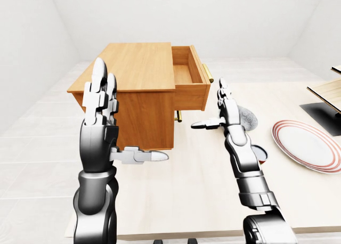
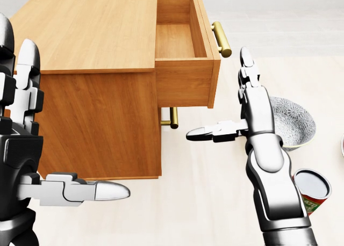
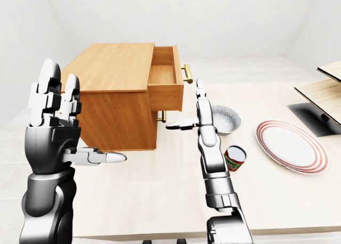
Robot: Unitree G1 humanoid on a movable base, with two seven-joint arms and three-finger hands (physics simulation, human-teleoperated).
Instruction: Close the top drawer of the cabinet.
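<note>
The wooden cabinet [image 2: 91,31] stands on the table at the left of the head view. Its top drawer [image 2: 183,87] is pulled out to the right and looks empty inside. A brass handle [image 2: 221,39] sits on the drawer's front panel. My right hand [image 2: 231,109] is open just right of the drawer front and below the handle. Its fingers point up and its thumb points left, apart from the wood. At the lower left my left hand [image 2: 56,136] is open beside the cabinet's side wall, holding nothing.
A second brass handle [image 2: 173,118] shows under the open drawer. A patterned bowl [image 2: 293,122] and a tin can [image 2: 313,191] stand right of my right arm. A red-rimmed plate [image 3: 290,145] and a wooden rack [image 3: 325,92] lie further right on the pale table [image 2: 204,203].
</note>
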